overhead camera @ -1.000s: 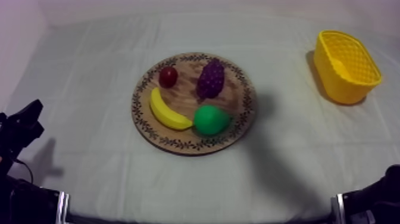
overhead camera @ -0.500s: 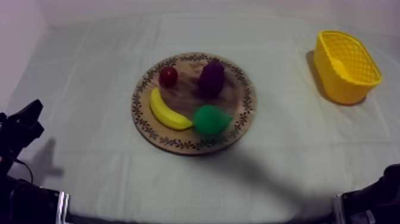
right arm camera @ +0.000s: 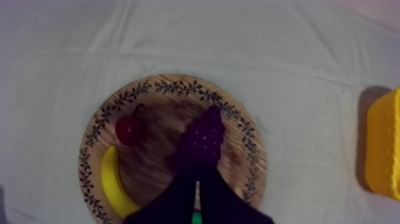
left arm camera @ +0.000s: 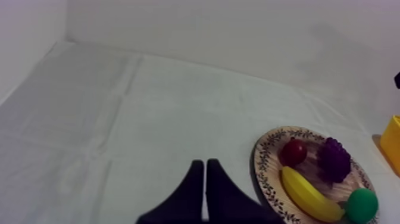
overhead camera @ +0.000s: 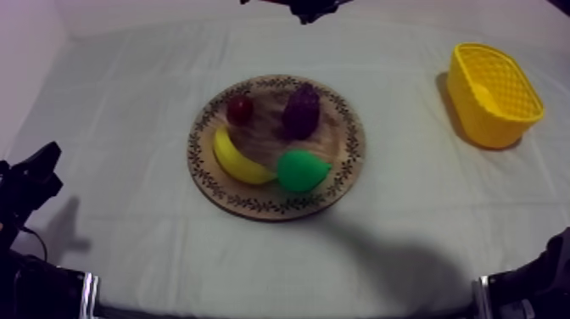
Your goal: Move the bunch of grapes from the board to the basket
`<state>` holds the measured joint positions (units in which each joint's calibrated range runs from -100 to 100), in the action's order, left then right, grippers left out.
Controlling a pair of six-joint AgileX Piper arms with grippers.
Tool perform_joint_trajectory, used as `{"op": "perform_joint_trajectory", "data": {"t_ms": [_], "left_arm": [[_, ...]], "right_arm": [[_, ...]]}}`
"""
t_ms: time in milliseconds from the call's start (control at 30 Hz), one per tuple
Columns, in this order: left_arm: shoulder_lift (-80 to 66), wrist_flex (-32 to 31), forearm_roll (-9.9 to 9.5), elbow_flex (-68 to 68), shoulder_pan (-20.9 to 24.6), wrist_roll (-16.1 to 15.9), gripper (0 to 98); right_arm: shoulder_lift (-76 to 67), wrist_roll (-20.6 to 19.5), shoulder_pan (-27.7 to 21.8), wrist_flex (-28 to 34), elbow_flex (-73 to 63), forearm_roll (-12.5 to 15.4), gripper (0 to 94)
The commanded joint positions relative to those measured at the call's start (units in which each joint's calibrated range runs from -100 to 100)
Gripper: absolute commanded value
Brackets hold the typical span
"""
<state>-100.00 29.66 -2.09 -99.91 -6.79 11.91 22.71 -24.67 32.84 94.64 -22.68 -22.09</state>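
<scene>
The purple bunch of grapes lies on the round wooden board, at its far right part. A small red fruit, a banana and a green pear share the board. In the right wrist view my right gripper hovers above the board, fingers together as a narrow wedge, tips just short of the grapes. A dark part of the right arm reaches in at the far edge of the table. My left gripper is shut on nothing, well left of the board.
The yellow basket stands at the far right of the table, with open cloth between it and the board. Low at the left edge rests my left arm. A shadow lies on the cloth in front of the board.
The right arm has come into the top view at the far edge. Its shadow has spread over the board and the cloth in front. The fruit stay in place.
</scene>
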Motion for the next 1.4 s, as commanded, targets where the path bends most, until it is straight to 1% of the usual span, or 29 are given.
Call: {"op": "perform_joint_trajectory", "data": {"t_ms": [0,200,467,567,633,700,767,933,1067,1200,1367], "left_arm": [[0.0,0.0,0.01,0.0,0.0,0.0,0.1],[0.0,0.0,0.01,0.0,0.0,0.0,0.1],[0.0,0.0,0.01,0.0,0.0,0.0,0.1],[0.0,0.0,0.01,0.0,0.0,0.0,0.1],[0.0,0.0,0.01,0.0,0.0,0.0,0.1],[0.0,0.0,0.01,0.0,0.0,0.0,0.1],[0.0,0.0,0.01,0.0,0.0,0.0,0.1],[0.0,0.0,0.01,0.0,0.0,0.0,0.1],[0.0,0.0,0.01,0.0,0.0,0.0,0.1],[0.0,0.0,0.01,0.0,0.0,0.0,0.1],[0.0,0.0,0.01,0.0,0.0,0.0,0.1]], "right_arm": [[1.7,0.1,-0.2,0.9,-0.9,0.5,0.2],[5.0,0.6,-1.8,2.2,-3.4,2.6,0.2],[8.3,1.3,-2.8,2.7,-3.5,4.4,0.4],[8.7,1.8,-3.1,2.8,-3.1,5.0,2.8],[8.8,1.9,-3.3,2.8,-2.8,5.5,7.1],[8.8,1.9,-3.5,2.8,-2.6,5.8,13.6],[8.6,2.0,-3.6,2.8,-2.2,6.2,21.8],[8.4,2.8,-3.5,2.8,-1.6,7.1,46.8],[8.4,3.1,-3.6,2.6,-1.3,7.9,61.2],[8.4,3.0,-4.1,2.3,-0.4,8.6,69.1],[9.4,2.2,-4.7,0.9,-0.3,9.3,72.3]]}}
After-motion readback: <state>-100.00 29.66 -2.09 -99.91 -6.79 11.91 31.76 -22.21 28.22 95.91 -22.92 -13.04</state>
